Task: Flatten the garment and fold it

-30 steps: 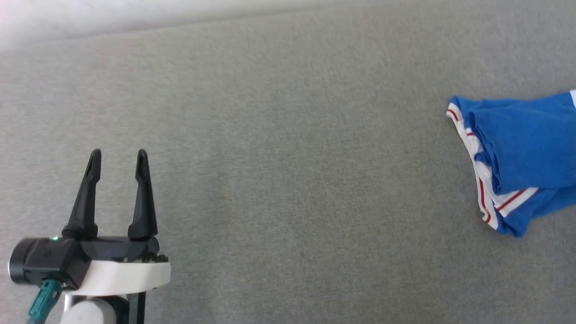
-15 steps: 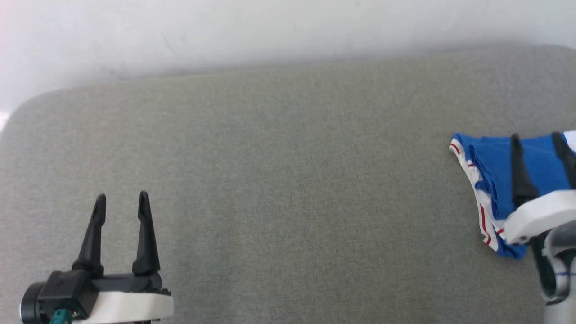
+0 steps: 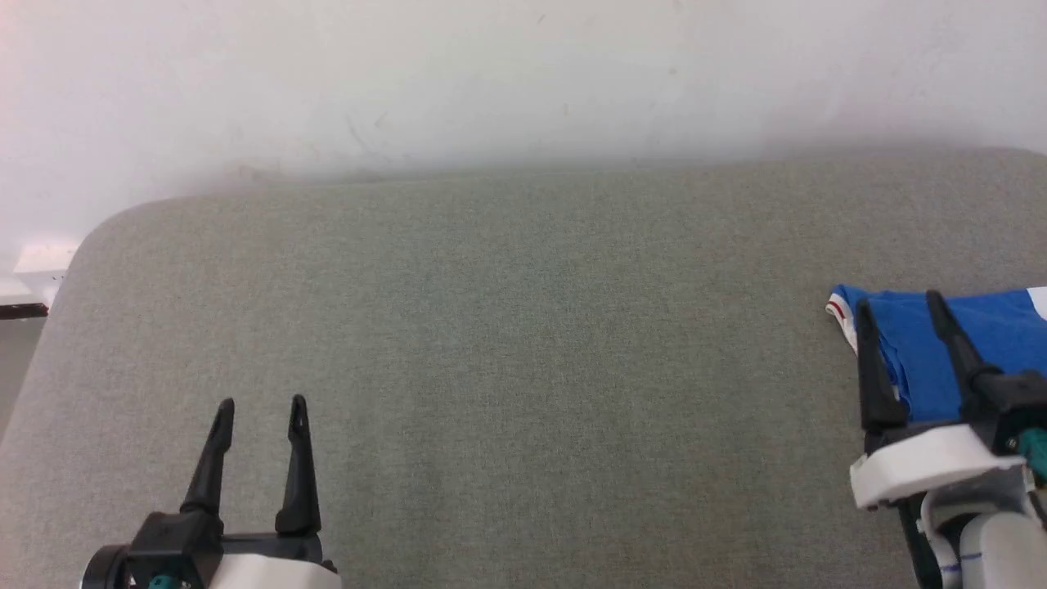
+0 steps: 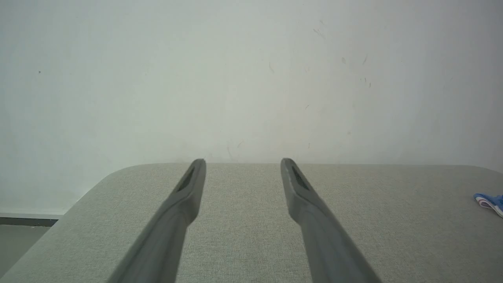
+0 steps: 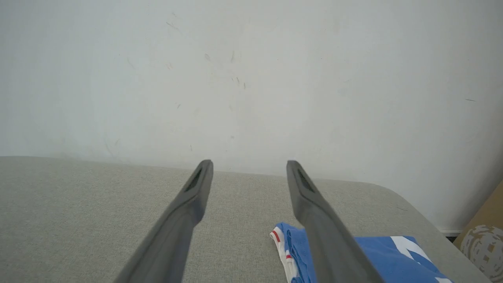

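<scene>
While one garment (image 3: pixel 994 335) lies on one grey pad (image 3: pixel 523 327), the left tool (image 3: pixel 262 402) and the right tool (image 3: pixel 897 301) both gape empty.

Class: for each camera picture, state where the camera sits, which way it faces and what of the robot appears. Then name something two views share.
Head view: on the head, looking forward and down at the grey cushion; left claw lower left, right claw lower right, overlapping the garment.
Left wrist view: on the left wrist, facing along its open fingers to the wall.
Right wrist view: on the right wrist, facing the wall along its fingers, garment below.
Shared: all show the garment's striped edge.
</scene>
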Controlling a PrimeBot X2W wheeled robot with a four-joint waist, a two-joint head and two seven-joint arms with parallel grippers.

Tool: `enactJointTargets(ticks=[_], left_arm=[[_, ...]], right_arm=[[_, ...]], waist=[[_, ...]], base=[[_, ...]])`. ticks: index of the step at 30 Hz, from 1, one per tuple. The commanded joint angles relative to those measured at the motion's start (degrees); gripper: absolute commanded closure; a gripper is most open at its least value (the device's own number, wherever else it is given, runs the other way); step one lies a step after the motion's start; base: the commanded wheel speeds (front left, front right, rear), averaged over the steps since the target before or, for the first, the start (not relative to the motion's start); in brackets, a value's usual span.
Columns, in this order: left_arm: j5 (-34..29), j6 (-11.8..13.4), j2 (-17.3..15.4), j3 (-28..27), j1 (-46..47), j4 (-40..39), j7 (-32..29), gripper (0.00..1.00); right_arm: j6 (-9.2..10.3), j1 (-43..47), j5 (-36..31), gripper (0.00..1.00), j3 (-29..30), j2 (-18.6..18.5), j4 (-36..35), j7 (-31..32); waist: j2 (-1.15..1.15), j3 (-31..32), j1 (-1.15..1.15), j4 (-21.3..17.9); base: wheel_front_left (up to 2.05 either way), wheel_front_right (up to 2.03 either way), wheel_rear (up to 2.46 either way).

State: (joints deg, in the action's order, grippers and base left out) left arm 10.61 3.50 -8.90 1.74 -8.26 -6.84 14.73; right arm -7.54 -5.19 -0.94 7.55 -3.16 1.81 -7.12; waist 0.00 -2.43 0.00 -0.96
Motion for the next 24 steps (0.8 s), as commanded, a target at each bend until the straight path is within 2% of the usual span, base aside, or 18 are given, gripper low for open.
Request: enactJointTargets(ticks=[1, 6, 13, 24], left_arm=[[-0.3, -0.4, 0.8, 0.1, -1.0, 0.6, 0.3, 0.0], [-0.8, -0.2, 2.2, -0.2, -2.9, 1.3, 0.3, 0.0], [-2.3, -0.4, 3.2, -0.2, -4.9, 2.7, 0.3, 0.0], [-3.3, -1.0, 4.4, -1.1, -4.6, 2.9, 0.3, 0.0]], right_arm=[[0.05, 1.6, 0.4, 0.0, -0.4, 0.2, 0.5, -1.6], [0.05, 4.9, 1.3, 0.0, -0.8, 0.3, 2.5, -5.0], [0.05, 7.4, 1.8, 0.0, -1.2, 0.3, 5.9, -6.7], [0.05, 6.5, 3.4, 0.0, -1.1, 0.3, 7.7, -7.7]], waist=[[0.0, 1.1, 0.0, 0.5], [0.0, 2.6, 0.0, 0.5], [0.0, 3.3, 0.0, 1.0], [0.0, 2.9, 0.0, 1.3]], base=[[0.0, 0.0, 0.0], [0.0, 0.0, 0.0], [0.0, 0.0, 0.0], [0.0, 0.0, 0.0]])
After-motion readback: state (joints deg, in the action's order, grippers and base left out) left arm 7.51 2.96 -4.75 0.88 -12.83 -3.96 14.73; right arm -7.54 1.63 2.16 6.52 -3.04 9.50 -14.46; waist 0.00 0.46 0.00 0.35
